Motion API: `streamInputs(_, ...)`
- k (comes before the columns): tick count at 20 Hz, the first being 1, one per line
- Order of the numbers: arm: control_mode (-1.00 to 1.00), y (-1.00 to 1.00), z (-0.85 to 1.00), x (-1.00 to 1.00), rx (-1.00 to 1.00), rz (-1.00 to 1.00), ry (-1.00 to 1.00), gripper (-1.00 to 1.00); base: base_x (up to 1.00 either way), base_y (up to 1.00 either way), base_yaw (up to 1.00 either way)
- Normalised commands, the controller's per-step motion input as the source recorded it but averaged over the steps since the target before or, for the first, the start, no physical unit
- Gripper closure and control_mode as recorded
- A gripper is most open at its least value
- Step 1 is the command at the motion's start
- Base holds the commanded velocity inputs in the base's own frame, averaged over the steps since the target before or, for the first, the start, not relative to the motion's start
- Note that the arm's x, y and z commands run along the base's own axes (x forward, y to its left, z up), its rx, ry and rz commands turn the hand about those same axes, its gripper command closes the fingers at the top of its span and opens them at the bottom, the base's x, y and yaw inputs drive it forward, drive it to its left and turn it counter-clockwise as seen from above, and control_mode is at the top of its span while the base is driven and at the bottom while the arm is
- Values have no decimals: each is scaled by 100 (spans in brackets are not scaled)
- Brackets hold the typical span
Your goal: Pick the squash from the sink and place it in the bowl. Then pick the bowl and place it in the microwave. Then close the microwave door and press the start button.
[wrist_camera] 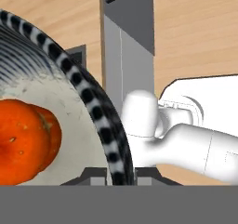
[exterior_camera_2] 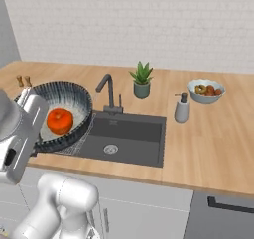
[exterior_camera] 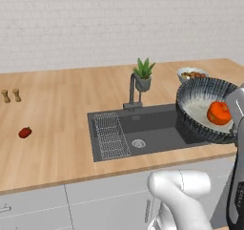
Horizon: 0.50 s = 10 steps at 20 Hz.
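The squash is bright orange-red. The bowl is dark grey-blue and ribbed outside, speckled whitish inside, with a rim banded black and white. The sink is dark grey, as is the faucet. The tabletop is pale wood. A plant is green.

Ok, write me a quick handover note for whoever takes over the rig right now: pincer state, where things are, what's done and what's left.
Pincer: shut on the rim of the bowl, which it holds tilted in the air, in front of the sink.
Squash: inside the bowl, resting on the speckled inner surface.
Done: squash is out of the sink and in the bowl; bowl is picked up.
Left: carry the bowl into the microwave, close its door, press start.
Caution: the bowl is tilted, so the squash could roll out.
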Motion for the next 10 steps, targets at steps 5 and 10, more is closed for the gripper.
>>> streamInputs(5, 100, 0, 0, 0, 0, 0, 0, 100, -36, -44, -1)
streamInputs(10, 100, 0, 0, 0, 0, 0, 0, 100, -37, -51, -58)
